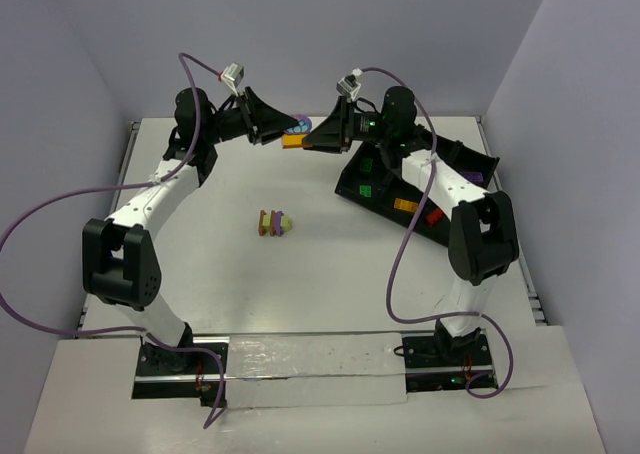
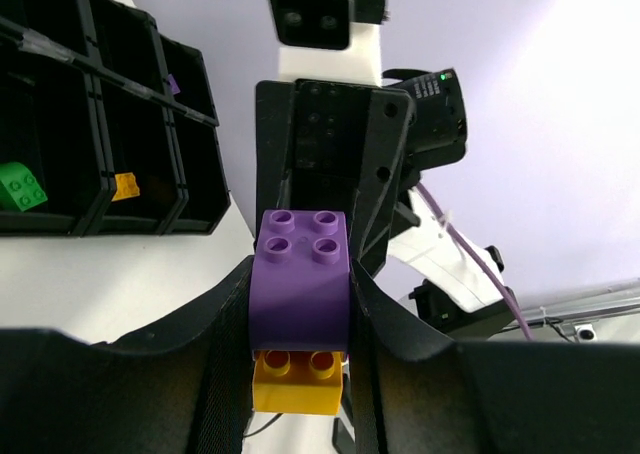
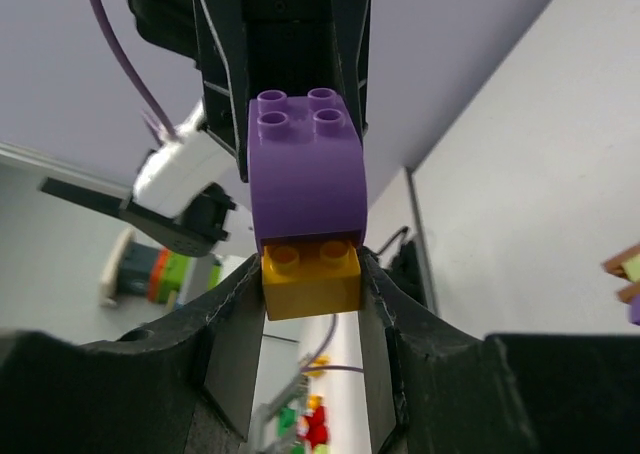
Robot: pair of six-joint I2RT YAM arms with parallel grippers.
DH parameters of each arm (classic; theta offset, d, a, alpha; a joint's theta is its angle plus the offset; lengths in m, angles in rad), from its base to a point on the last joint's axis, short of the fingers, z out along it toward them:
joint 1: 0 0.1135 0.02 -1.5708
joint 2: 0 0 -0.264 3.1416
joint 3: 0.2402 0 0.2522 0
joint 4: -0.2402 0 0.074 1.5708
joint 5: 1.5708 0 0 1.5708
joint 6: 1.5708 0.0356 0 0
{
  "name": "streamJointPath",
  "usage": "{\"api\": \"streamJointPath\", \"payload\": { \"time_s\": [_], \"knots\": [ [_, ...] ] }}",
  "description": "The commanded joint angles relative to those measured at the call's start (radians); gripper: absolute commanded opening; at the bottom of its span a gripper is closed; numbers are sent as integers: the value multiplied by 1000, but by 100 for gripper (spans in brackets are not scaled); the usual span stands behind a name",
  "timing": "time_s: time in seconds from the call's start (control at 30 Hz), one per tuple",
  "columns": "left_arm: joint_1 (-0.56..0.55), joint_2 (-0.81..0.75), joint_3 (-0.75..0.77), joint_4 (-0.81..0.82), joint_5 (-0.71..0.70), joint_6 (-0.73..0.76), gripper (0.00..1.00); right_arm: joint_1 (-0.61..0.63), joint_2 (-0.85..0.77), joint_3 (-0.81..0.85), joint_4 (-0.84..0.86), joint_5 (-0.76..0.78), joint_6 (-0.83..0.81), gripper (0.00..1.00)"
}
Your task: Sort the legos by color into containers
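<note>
Starting near, I'm seeing a small mixed cluster [image 1: 273, 222] of orange, purple and yellow-green bricks lying alone on the table [image 1: 200, 264], about mid-way out and well apart from both arms. Off to the right, the tray [image 1: 478, 160] is sitting at an angle, partly behind the right arm, with a green brick [image 2: 22, 186] showing in one compartment and an orange piece in the next one.

Now the far centre, where both arms are meeting in the air. I'm looking at the left gripper [image 2: 300, 284] clenched on the purple brick [image 2: 300, 274], fingers pressing both its sides. The right gripper [image 3: 310, 274] is clamped on the orange brick [image 3: 310, 279] joined to it. The two bricks are bridging the grippers nose to nose, above the table's far edge, just left of the tray.
</note>
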Motion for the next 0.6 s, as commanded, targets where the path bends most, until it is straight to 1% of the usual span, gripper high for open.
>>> {"api": "streamJointPath", "payload": {
  "time_s": [0.0,0.07,0.13,0.27,0.37,0.43,0.5,0.53,0.57],
  "knots": [
    [8,-29,28,45,-8,-5,0,14,-37,88,-587,52,-474,0],
    [9,-26,29,42,-11,-5,0,13,-38,118,-753,79,-566,0],
    [10,-24,28,37,-12,-5,0,9,-42,128,-835,107,-642,0],
    [12,-24,29,27,-15,-1,0,-4,-65,111,-940,145,-720,0],
    [17,-25,40,-16,-26,33,0,-27,-87,115,-988,234,-750,0],
    [22,-30,58,-110,-50,98,0,-55,-107,116,-1012,343,-734,0],
    [29,-39,100,-250,-98,178,0,-84,-121,116,-1042,553,-707,0],
    [30,-41,106,-334,-125,197,0,-91,-130,114,-1046,589,-696,0],
    [34,-49,130,-451,-162,276,0,-123,-140,111,-1062,725,-649,0]
  ]
}}
